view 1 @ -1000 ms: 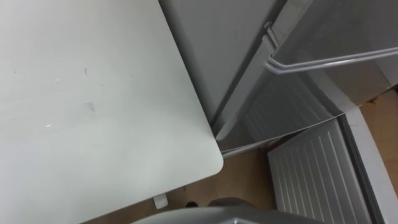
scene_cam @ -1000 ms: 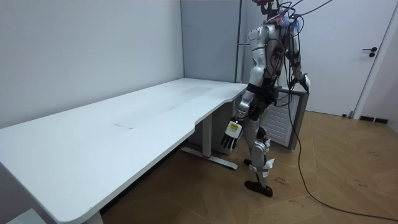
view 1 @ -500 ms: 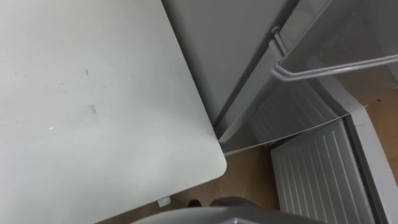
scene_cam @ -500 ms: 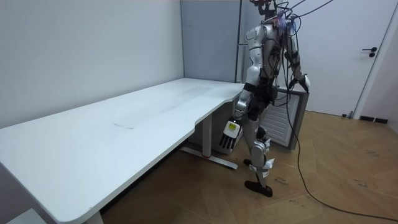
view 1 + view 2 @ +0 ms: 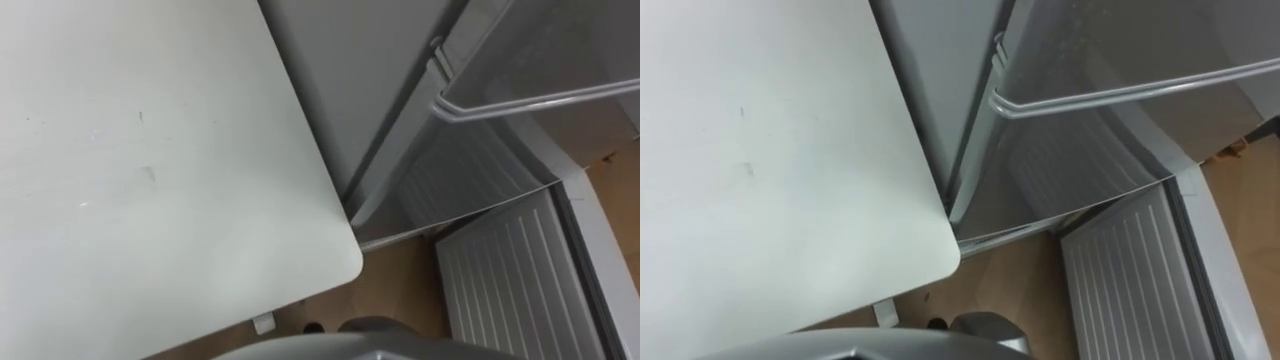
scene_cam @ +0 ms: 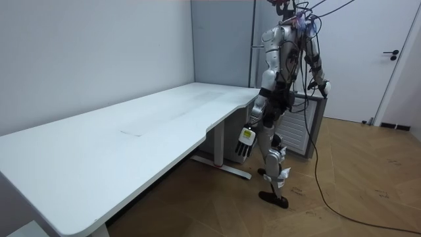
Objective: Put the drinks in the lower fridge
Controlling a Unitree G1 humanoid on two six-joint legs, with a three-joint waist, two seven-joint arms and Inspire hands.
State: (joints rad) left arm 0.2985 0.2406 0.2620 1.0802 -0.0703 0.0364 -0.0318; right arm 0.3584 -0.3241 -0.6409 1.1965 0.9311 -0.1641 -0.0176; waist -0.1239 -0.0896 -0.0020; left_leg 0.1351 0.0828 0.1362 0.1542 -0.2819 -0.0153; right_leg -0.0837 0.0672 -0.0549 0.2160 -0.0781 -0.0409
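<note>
Drinks: I cannot tell where they are; the desk top is bare and the left hand carries none.
Lower fridge [image 5: 360,90]: grey cabinet at 1 o'clock in the left eye view, just beside the desk corner. A door stands ajar.
Door-shelf rail [image 5: 540,100]: grey bar crossing at 2 o'clock.
Ribbed white panel [image 5: 505,285]: at 4 o'clock, low by the wood floor [image 5: 400,285].
White desk [image 5: 150,180]: spans 7 to 11 o'clock, its rounded corner near centre.
Left hand [image 6: 244,142]: hangs by the thigh, fingers straight, empty.
Right hand [image 6: 325,86]: raised over the fridge top; I cannot tell its state.
Stance: standing between the desk end and the fridge.
Risk: the hanging arm could clip the desk corner on a turn. The raised arm could knock the open door.
</note>
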